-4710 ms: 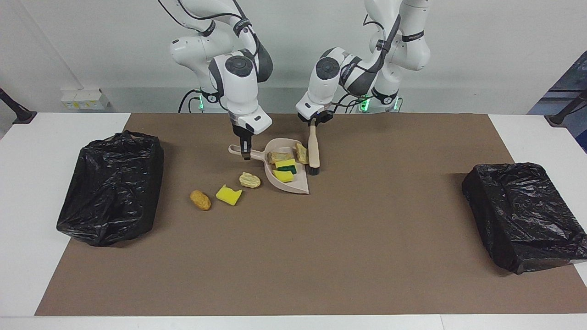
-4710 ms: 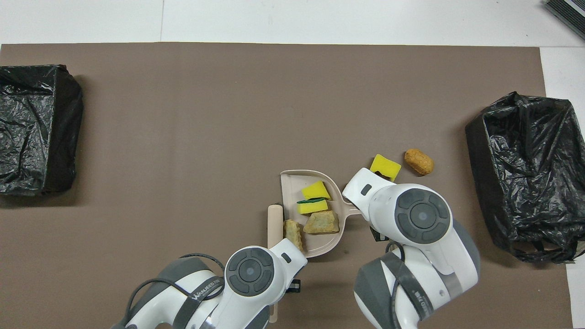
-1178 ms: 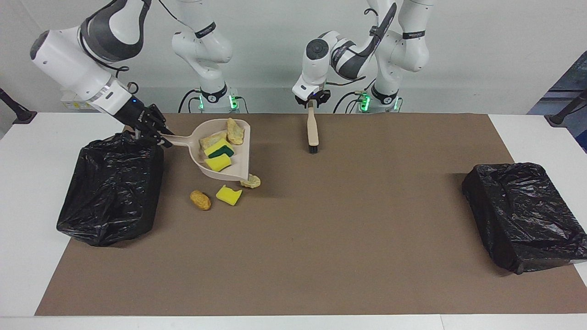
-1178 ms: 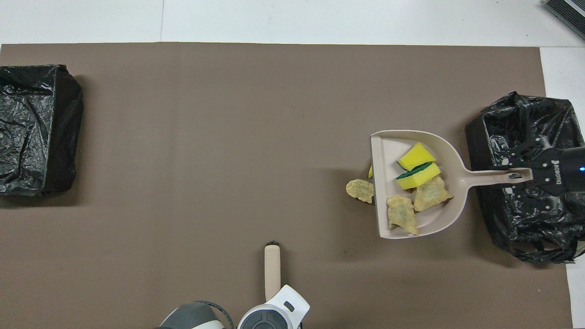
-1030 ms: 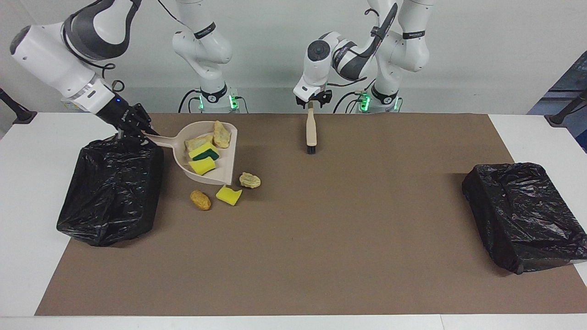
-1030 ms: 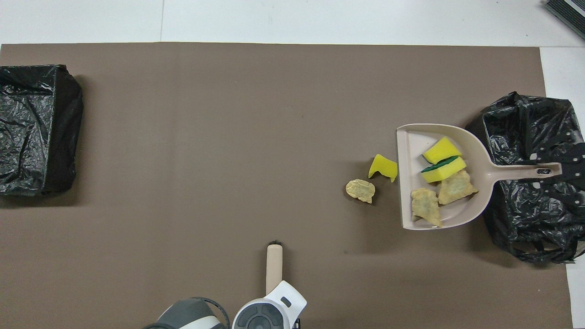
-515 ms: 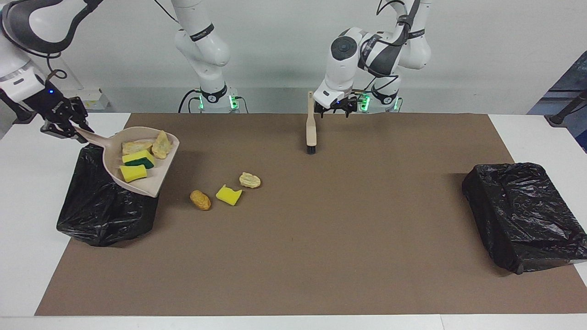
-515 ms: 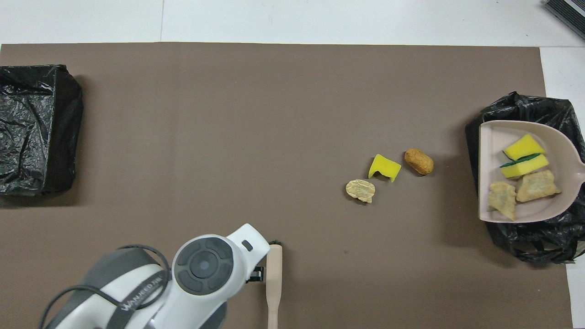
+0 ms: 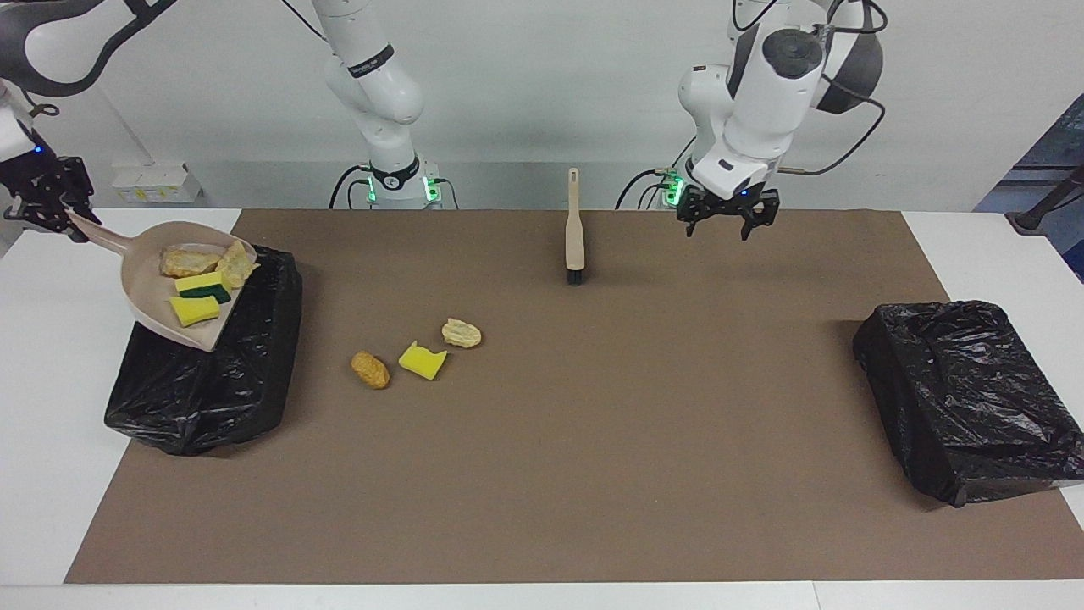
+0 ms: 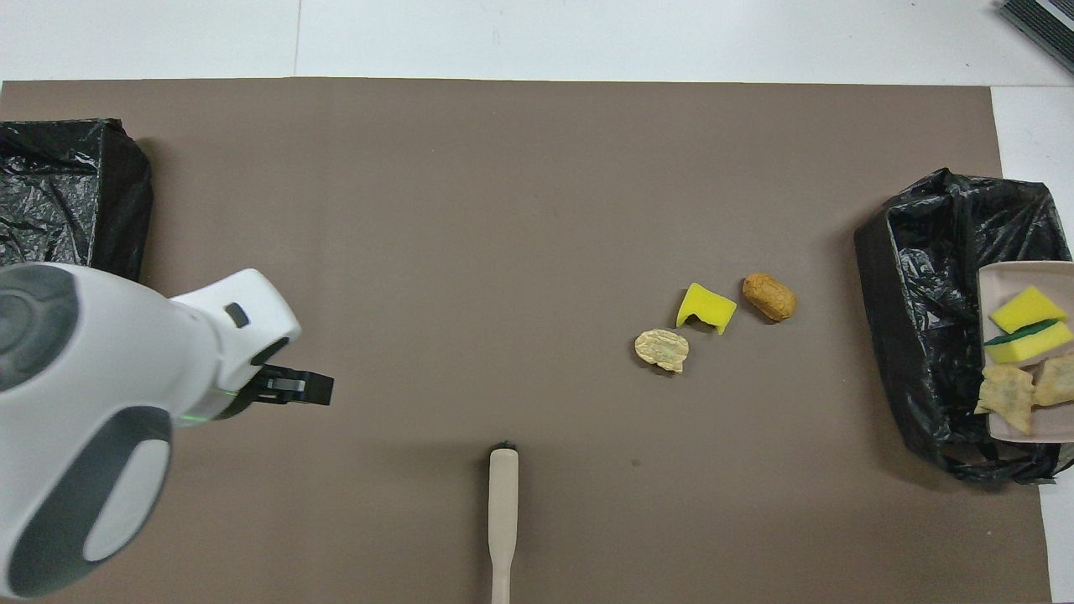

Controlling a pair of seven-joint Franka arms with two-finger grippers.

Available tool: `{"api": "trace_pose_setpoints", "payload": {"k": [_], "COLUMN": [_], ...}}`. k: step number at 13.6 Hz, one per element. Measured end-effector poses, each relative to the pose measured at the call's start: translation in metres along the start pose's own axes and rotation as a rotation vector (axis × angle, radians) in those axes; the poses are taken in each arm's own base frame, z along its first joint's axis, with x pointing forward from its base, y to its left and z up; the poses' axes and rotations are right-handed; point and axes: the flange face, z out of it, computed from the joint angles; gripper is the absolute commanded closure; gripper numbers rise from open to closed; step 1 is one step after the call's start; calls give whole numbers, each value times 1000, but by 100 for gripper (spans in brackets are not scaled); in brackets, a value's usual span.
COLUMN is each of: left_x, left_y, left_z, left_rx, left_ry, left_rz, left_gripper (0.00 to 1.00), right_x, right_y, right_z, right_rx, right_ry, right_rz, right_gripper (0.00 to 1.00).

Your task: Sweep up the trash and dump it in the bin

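Four scraps ride in the dustpan, which my right gripper holds up by its handle, fingers pinching the handle's end. The pan is tilted over the black bin at the right arm's end of the surface, its open lip pointing down toward the bag. In it I see two tan bread-like lumps, one of them nearest the lip, a yellow sponge with a green face below them, and a plain yellow sponge piece. In the overhead view the pan sits partly out of frame over that bin's opening.

Three more scraps lie loose on the brown mat, near the bin but apart from it: a brown lump, a notched yellow sponge piece just beside it, and a pale tan lump a little nearer to the robots.

My left gripper hangs over the mat toward the left arm's end, fingers spread wide and holding nothing. The brush stands upright on its bristles at the mat's middle, close to the robots, with nothing gripping it. A second black bin sits at the left arm's end.
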Motion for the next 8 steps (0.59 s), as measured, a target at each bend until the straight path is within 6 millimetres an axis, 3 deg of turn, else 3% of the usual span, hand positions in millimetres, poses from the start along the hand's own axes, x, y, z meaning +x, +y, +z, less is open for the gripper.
{"api": "trace_pose_setpoints", "payload": {"k": [2,4,6,8], "left_x": [3,0,-5,-6], "left_y": [-34,-58,-72,-84], "left_z": [-33,-66,-100,-122], "left_rx": [-5,-8,-12,-19], "left_ry": [25,41,63,59], "left_rz": [15,2,-16,-30], "left_gripper": [0,0,0,0], "right_x": [8,33,49,47], "right_y": [9,27,38,34], "right_z": [-6,-21,-39,-53], "right_rx": [33,65,68,63], "right_ry": [-103,-235,-328,-365], "right_rz": [-22,-71,-102,-103], "right_gripper": [100,100,100,100]}}
